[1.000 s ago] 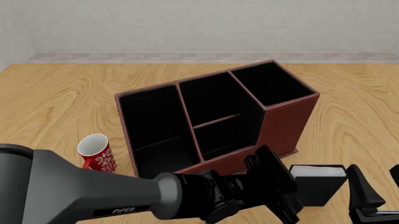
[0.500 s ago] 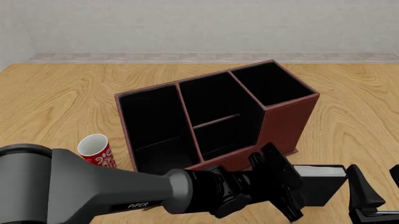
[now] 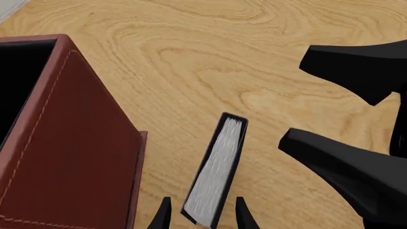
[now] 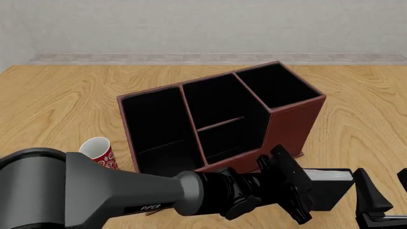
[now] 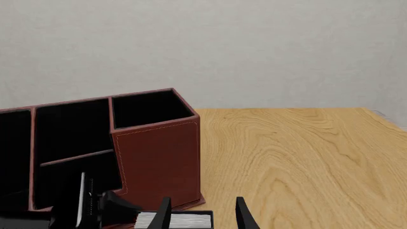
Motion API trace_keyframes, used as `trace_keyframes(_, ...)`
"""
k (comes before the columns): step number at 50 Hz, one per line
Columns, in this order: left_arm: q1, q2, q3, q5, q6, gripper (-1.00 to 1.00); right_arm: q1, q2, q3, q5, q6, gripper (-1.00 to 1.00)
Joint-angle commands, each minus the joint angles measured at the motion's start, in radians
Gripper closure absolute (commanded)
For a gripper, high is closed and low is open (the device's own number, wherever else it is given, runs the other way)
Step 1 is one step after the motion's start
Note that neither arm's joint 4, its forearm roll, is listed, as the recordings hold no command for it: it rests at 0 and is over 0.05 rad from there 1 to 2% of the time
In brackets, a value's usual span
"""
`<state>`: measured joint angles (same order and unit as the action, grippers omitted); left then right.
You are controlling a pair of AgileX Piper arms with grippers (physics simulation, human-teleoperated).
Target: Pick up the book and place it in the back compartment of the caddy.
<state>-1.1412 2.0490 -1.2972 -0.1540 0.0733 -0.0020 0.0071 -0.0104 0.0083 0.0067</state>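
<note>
The table [image 4: 57,95] is light wood with a bold swirling grain, running back to a pale tiled skirting strip and a plain off-white wall across the top of the front frame.

The caddy [image 4: 279,124] sits at centre frame, turned at an angle, reddish-brown outside and black inside. Its back compartment [image 4: 213,102] lies behind the low cross divider of the middle section. A red mug [image 4: 98,155] stands at lower left, near the caddy's left end.

The book [image 4: 327,183] stands upright on the table at lower right of the front frame, white page edges upward, just beside the caddy's near corner.

My left gripper [image 4: 296,191] reaches across the bottom of the frame to the book; in the wrist view my fingers [image 3: 163,217] are spread to either side of the book's near end, and I cannot tell whether they touch it.

My right gripper [image 5: 200,214] is spread, close by the book at lower right.
</note>
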Motion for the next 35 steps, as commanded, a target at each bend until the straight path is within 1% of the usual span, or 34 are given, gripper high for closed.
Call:
trace_keyframes(1,0.001,0.003,-0.004,0.0,0.005,1.0,0.0,-0.001,-0.001,0.002,0.0,-1.0)
trace_keyframes(12,0.012,-0.006,0.016,-0.03,0.022,1.0,0.0,-0.001,-0.001,0.002,0.0,-1.0)
trace_keyframes(19,0.02,-0.014,0.031,-0.049,0.02,1.0,0.0,-0.001,-0.001,0.002,0.0,-1.0)
trace_keyframes(20,0.03,-0.035,0.053,-0.077,0.04,1.0,0.0,-0.001,-0.001,0.002,0.0,-1.0)
trace_keyframes(21,0.042,-0.042,0.061,-0.088,0.044,1.0,0.0,-0.001,-0.001,0.002,0.0,-1.0)
trace_keyframes(22,0.044,-0.039,0.057,-0.083,0.024,1.0,0.0,-0.001,-0.001,0.002,0.0,-1.0)
trace_keyframes(24,0.042,-0.051,0.074,-0.104,0.013,1.0,0.0,-0.001,-0.001,0.002,0.0,-1.0)
trace_keyframes(30,0.036,-0.072,0.095,-0.116,0.008,1.0,0.0,-0.001,-0.001,0.002,0.0,-1.0)
trace_keyframes(31,0.032,-0.086,0.107,-0.124,-0.023,1.0,0.0,-0.001,-0.001,0.002,0.0,-1.0)
trace_keyframes(34,0.036,-0.085,0.115,-0.13,-0.003,1.0,0.0,-0.001,-0.001,0.002,0.0,-1.0)
trace_keyframes(35,0.037,-0.089,0.121,-0.134,-0.007,1.0,0.0,-0.001,-0.001,0.002,0.0,-1.0)
